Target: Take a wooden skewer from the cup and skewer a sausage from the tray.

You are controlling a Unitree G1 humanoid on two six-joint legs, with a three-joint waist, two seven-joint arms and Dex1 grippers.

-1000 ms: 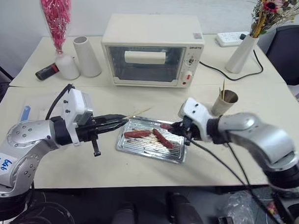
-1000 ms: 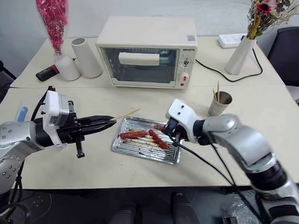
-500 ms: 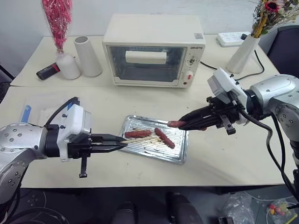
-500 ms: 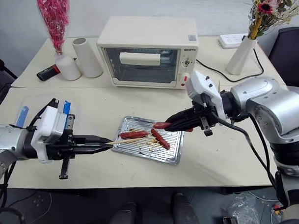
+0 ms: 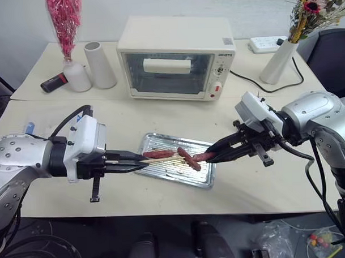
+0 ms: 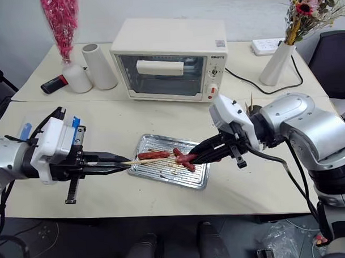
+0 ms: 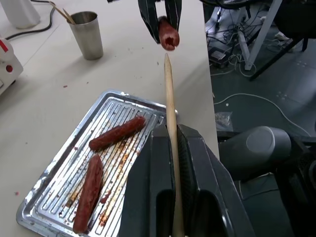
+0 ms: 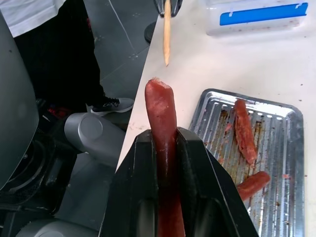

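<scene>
From the head, the left gripper (image 5: 141, 162) is closed on a wooden skewer (image 5: 159, 160), and the right gripper (image 5: 210, 158) is clamped on a sausage (image 5: 204, 157) above the tray (image 5: 204, 181). The skewer tip and sausage end face each other, close. In the left wrist view, two sausages (image 7: 116, 133) lie in the tray; the cup (image 7: 85, 34) stands beyond. In the right wrist view, the sausage points toward the skewer tip, with a gap between.

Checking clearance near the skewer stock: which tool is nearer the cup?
Right. The right tool, holding a sausage, hangs over the tray's right end, near the cup. The left tool, holding the skewer, is at the tray's left end.
</scene>
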